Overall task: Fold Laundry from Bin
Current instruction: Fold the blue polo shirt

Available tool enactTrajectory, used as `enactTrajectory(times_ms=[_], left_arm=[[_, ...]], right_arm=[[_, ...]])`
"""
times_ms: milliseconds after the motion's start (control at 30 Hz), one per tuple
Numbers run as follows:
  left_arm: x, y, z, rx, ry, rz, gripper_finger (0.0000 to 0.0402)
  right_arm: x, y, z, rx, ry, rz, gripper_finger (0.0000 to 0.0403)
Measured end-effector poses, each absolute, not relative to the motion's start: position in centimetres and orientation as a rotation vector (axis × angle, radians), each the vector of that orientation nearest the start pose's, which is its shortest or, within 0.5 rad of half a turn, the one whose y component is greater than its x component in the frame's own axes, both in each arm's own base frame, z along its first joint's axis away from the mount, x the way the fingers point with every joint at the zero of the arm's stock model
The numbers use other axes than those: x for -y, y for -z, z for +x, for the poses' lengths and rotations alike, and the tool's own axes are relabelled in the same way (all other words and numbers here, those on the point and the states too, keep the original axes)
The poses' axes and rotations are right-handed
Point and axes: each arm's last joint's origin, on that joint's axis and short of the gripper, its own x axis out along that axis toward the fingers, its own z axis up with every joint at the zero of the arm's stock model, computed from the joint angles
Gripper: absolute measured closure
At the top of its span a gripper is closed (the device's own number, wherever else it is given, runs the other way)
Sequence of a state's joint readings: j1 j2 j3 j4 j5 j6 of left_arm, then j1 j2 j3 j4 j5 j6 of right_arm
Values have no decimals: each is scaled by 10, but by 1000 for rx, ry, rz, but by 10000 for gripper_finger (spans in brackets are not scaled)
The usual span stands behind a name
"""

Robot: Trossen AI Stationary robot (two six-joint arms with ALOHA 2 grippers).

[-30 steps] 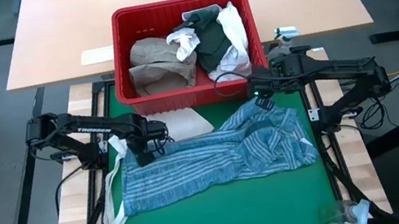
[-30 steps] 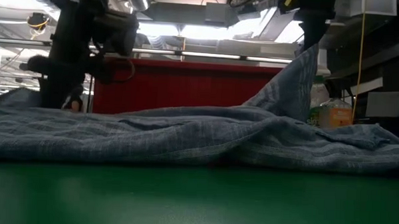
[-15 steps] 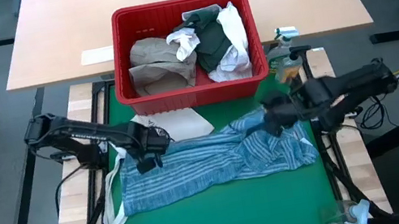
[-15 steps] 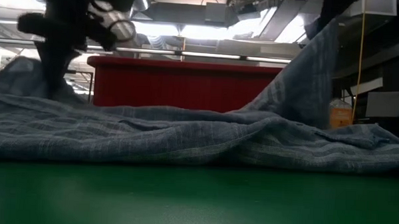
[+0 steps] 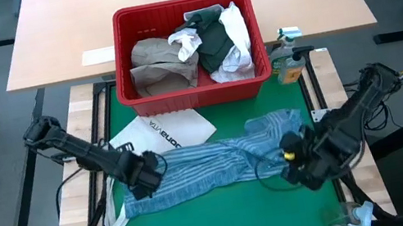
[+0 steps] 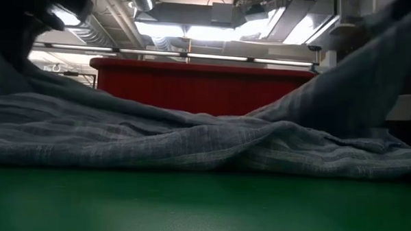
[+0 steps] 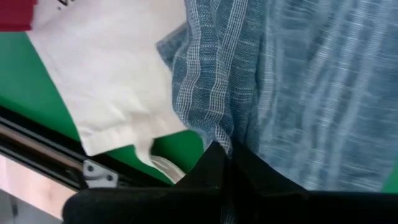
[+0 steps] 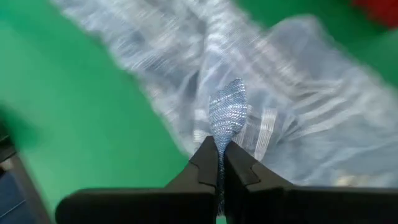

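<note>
The left gripper (image 5: 145,181) is clamped tight on the left end of the blue-striped cloth (image 5: 211,165), and the right gripper (image 5: 294,165) is pinched on its right end, seen from above; the cloth stretches across the middle of the green mat (image 5: 220,218) between them. Beyond it, at the far edge of the mat, stands the red bin (image 5: 196,89) with a tan shirt (image 5: 155,63), a dark green-grey top (image 5: 214,40) and white pieces (image 5: 235,28) inside. A white tote bag (image 5: 163,130) lies flat between the bin and the cloth's left part, and a bottle (image 5: 287,65) stands just right of the bin. From table height, the cloth (image 6: 191,139) lies in low folds across the mat, rising at both ends, with the bin's red wall (image 6: 199,88) behind it. In the left wrist view, the dark fingers (image 7: 214,171) meet on a fold of the cloth (image 7: 298,93), beside the tote bag (image 7: 106,81). In the right wrist view, the closed fingers (image 8: 208,163) grip a narrow tuck of the cloth (image 8: 227,115) above the mat.
</note>
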State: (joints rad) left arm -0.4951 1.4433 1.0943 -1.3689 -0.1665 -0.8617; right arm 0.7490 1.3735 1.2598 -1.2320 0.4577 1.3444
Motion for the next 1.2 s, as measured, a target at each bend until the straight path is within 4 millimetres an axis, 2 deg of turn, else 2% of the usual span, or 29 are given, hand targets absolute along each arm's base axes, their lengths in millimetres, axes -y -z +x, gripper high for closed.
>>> enactTrajectory(times_ms=[167,333,700,900,1200], left_arm=[[123,-242,193,-1488,-427,-151,400],[143,-237,191,-1449,-401,-182,400],[180,-196,193,-1514,-394,-49,397],[190,-172,196,-1560,-427,24,396],[194,-143,201,-1620,-491,102,394]], right_arm=[[-174,-273,176,-1041,399,517,403],[-186,-251,163,-1134,358,600,403],[-193,-218,149,-1275,313,695,401],[-192,-212,147,-1294,315,691,401],[-192,-212,148,-1294,312,691,400]])
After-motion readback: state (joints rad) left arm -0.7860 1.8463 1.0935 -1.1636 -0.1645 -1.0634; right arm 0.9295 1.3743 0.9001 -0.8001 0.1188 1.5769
